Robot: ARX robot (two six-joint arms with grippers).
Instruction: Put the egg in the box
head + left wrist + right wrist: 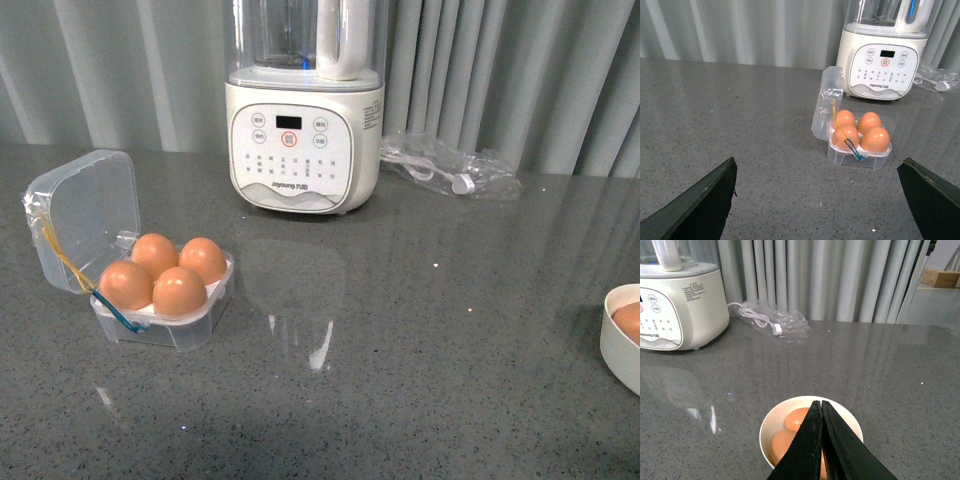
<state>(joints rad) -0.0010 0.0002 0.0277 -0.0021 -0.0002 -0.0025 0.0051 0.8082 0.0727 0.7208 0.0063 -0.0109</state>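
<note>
Right wrist view: black right tool (820, 405) pinched together, empty, above smooth orange-brown egg (795, 419) (likely fragile, slippery) in white round bowl (785, 404); grasp gently across middle.

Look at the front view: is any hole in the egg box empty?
No, four brown eggs fill all four holes of the open box.

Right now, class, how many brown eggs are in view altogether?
7: four fill the clear egg box, three show in the white bowl; the shut right gripper may hide more.
</note>
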